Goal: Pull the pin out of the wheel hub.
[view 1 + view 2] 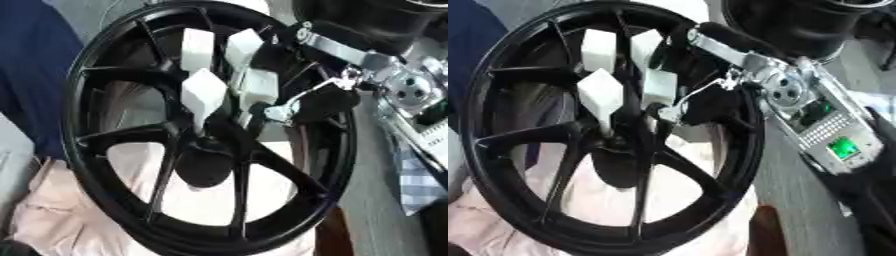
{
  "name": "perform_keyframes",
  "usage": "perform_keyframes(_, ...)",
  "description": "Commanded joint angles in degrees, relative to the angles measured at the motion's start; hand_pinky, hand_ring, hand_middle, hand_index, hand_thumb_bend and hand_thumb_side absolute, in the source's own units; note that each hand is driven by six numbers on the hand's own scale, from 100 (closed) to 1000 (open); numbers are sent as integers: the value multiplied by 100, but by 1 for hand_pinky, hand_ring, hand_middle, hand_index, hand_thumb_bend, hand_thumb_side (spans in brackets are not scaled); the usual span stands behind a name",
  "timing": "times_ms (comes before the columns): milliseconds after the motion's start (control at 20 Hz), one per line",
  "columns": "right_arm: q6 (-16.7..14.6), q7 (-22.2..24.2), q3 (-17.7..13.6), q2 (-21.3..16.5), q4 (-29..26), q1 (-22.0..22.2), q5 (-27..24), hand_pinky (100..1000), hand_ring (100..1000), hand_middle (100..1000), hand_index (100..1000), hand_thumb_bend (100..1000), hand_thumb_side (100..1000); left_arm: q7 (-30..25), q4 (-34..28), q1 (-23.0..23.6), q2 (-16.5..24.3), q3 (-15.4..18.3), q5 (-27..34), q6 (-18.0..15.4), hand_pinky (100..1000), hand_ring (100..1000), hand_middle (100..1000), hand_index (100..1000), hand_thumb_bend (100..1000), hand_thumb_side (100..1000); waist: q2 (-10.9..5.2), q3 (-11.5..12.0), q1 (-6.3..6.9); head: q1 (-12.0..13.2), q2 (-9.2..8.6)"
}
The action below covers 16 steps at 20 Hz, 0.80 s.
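Observation:
A large black spoked wheel (114, 165) stands tilted and fills most of both views. Its dark hub (206, 152) lies at the middle, where the spokes meet. I cannot make out the pin itself. My right hand (262, 87), black and silver, comes in from the upper right. It lies over the upper spokes, and the lowest white part there ends just above the hub. Whether it holds anything is hidden. My left hand is not visible in either view.
Pale pink cloth (61, 220) shows behind and below the wheel. Dark blue cloth (31, 60) lies at its left. My right forearm with a green-lit board (842, 147) crosses a grey surface (798, 210). A blue checked cloth (420, 185) lies at the right edge.

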Motion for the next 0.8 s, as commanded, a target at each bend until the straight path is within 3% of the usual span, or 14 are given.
perform_keyframes(50, -25, 5, -58, -138, 13, -48, 52, 703, 745, 595, 702, 434, 141, -27, -146, -68, 117, -10, 23, -11, 547, 581, 474, 667, 100, 871, -81, 7, 63, -33, -80)
perform_keyframes(200, -40, 5, -54, -141, 58, -50, 47, 703, 744, 590, 698, 417, 101, -33, -152, -74, 113, -12, 23, -7, 547, 582, 474, 667, 100, 871, -78, 15, 62, -43, -87)
perform_keyframes(800, -55, -31, -39, -121, 222, -38, 39, 699, 739, 578, 689, 416, 100, -59, -169, -104, 98, -22, 25, 5, 548, 582, 474, 667, 100, 871, -60, 44, 67, -112, -124)
